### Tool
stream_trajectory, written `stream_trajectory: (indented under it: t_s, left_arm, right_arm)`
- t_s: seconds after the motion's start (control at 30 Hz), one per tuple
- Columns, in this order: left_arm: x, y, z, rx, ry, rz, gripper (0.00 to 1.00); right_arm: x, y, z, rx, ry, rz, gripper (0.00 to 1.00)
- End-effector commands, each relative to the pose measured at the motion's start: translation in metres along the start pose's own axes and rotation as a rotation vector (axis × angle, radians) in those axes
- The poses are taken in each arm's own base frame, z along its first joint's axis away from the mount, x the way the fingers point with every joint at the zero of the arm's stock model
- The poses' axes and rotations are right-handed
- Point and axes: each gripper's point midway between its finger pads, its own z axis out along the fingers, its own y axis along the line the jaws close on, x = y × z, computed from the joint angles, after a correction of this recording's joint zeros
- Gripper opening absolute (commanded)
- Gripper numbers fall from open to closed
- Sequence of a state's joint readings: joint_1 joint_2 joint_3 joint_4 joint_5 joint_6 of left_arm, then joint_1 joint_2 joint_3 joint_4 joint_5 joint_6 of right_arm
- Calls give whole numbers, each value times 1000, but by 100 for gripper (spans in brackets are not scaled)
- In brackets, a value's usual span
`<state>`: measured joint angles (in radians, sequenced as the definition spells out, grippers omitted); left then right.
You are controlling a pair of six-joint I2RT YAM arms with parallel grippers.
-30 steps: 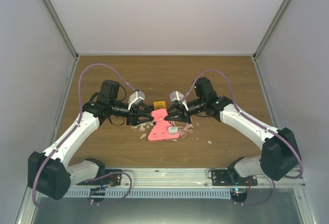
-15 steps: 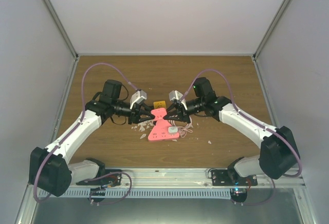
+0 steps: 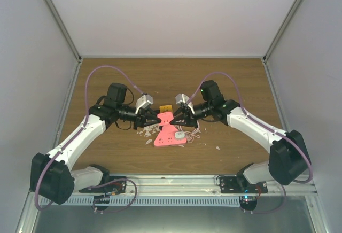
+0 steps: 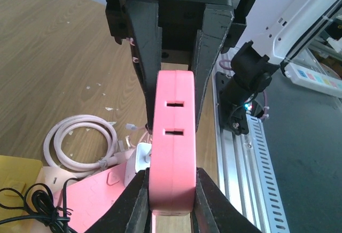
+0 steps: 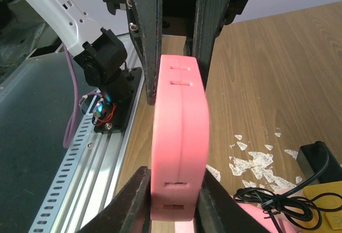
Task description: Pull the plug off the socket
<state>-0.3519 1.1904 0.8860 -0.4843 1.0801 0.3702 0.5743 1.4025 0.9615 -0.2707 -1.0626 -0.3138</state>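
A pink socket block (image 3: 165,118) stands on edge, between both grippers. My left gripper (image 3: 156,119) is shut on its left end (image 4: 171,190), and my right gripper (image 3: 175,119) is opening at its right end (image 5: 175,190). Slots show on the block's narrow edge (image 4: 174,118). Just in front lies a flat pink power strip (image 3: 170,137) with a small white plug (image 3: 179,135) seated in it. The plug (image 4: 140,158) trails a coiled pale pink cable (image 4: 80,142). Each wrist view shows the other gripper's fingers (image 4: 147,56) (image 5: 147,40) on the far end.
A yellow item (image 3: 166,108) with a black cable (image 5: 278,198) lies just behind the block. White chips (image 3: 145,132) are scattered on the wooden table, one further right (image 3: 217,148). A metal rail (image 3: 176,182) runs along the near edge, and walls enclose the table.
Both arms have shifted very slightly. My left gripper has closed on the pink block, my right gripper has begun to open, and the white plug still sits in the flat strip.
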Motion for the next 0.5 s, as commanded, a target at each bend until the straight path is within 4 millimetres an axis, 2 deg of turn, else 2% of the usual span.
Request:
stream_trajectory:
  t_s: [0.0, 0.1, 0.2, 0.3, 0.47]
  left_arm:
    - [-10, -1, -2, 15, -27, 13, 1]
    - [-12, -1, -8, 30, -49, -1, 0]
    - [-17, -6, -16, 75, -85, -19, 0]
    - [-20, -6, -20, 74, -101, -27, 0]
    - [-23, -13, -26, 108, -120, -46, 0]
  right_arm:
    - [-13, 6, -2, -44, -9, -87, 31]
    - [-20, 2, -14, -16, -7, -113, 56]
    - [-23, -4, -26, 50, -20, -162, 75]
    - [-23, -12, -35, 157, -28, -225, 83]
    - [-15, -41, -39, 321, -12, -225, 88]
